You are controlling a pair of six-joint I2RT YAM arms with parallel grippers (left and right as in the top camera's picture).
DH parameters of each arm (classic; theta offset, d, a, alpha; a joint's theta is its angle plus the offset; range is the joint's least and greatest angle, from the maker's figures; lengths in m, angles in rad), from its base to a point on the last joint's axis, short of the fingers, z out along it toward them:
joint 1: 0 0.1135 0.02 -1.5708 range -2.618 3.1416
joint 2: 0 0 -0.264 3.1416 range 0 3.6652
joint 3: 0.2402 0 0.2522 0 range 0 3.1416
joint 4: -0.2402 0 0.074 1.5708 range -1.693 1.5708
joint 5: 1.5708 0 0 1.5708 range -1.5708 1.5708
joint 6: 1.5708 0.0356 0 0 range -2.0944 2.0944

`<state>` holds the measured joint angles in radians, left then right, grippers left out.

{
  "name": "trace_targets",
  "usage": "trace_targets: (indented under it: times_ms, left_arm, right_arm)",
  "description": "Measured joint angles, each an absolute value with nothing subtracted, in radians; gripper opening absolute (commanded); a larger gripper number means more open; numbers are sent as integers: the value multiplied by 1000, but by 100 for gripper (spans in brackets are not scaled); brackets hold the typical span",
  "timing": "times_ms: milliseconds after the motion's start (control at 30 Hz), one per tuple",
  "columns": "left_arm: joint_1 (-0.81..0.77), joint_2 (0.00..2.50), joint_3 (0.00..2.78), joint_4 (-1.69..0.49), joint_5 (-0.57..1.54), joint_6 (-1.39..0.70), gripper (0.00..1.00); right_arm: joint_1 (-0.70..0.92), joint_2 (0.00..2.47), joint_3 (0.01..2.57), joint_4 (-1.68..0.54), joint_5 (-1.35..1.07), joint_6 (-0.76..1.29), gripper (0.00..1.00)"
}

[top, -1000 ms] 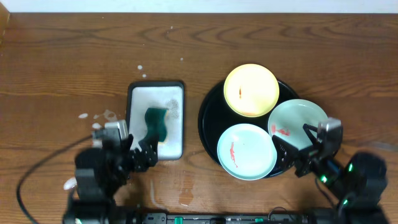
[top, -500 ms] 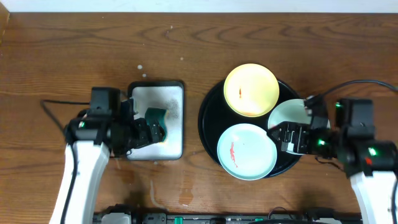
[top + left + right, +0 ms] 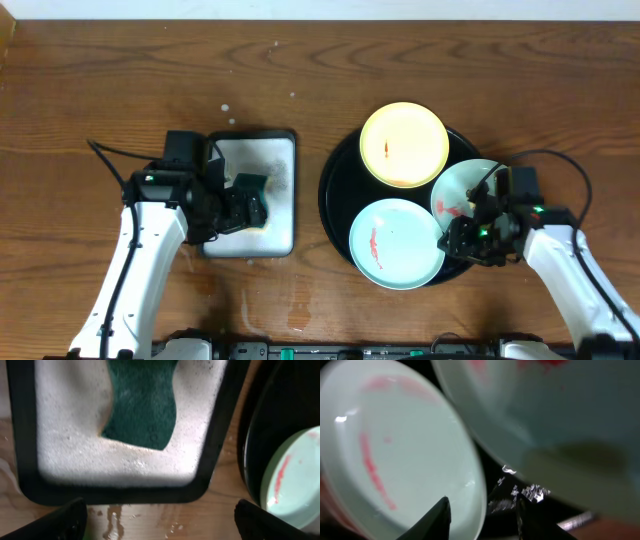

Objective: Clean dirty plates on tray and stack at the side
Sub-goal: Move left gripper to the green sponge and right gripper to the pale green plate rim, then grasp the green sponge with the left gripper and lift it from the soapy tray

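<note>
The black round tray [image 3: 333, 190] holds a yellow plate [image 3: 403, 145] at the back, a mint plate [image 3: 397, 243] with a long red smear at the front, and a second mint plate [image 3: 470, 185] on the right. My right gripper [image 3: 462, 238] sits low between the two mint plates. In the right wrist view its jaws [image 3: 482, 515] stand partly apart astride the front mint plate's [image 3: 395, 450] rim, with gaps showing on both sides. The right mint plate [image 3: 560, 405] fills the upper right. My left gripper [image 3: 243, 208] hangs wide open over the green sponge [image 3: 252, 190].
The sponge [image 3: 142, 405] lies in a rectangular dark tray [image 3: 125, 492] with a pale grey bottom, left of the round tray [image 3: 255, 435]. Water drops and a wet patch [image 3: 300, 315] mark the wood in front of it.
Both arms have reached in from the front edge. The left one came lower over the sponge tray. The right gripper came down between the mint plates and its jaws have narrowed.
</note>
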<state>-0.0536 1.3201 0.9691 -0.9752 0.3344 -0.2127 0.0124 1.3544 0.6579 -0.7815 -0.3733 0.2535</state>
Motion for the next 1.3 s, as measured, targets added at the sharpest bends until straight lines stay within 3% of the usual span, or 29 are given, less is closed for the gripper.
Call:
trace_targets:
  times_ms: [67,200,667,767,933,1033,1300]
  left_arm:
    - [-70,1320,969,-958,318,-209,92]
    - [-101,1320,969,-931,282,-208,91]
    - [-110,1320,892,-865,243,-208,81]
    - [-111,1320,823,-781,232,-205,80]
    - [-112,1321,686,-543,226,-207,69]
    - [-113,1332,659,-452,214,-212,69]
    - [-113,1388,745,-570,149,-222,70]
  right_arm:
    - [12,1396,645,-729,-373,252,29]
    - [14,1470,644,-649,-374,251,1]
    - [94,1486,645,-511,-315,256,1]
    - [114,1477,646,-509,-289,257,1]
    - [153,1472,648,-503,-262,259,1]
    - [173,1471,648,-503,-252,260,1]
    - [181,1471,649,-504,-249,260,1]
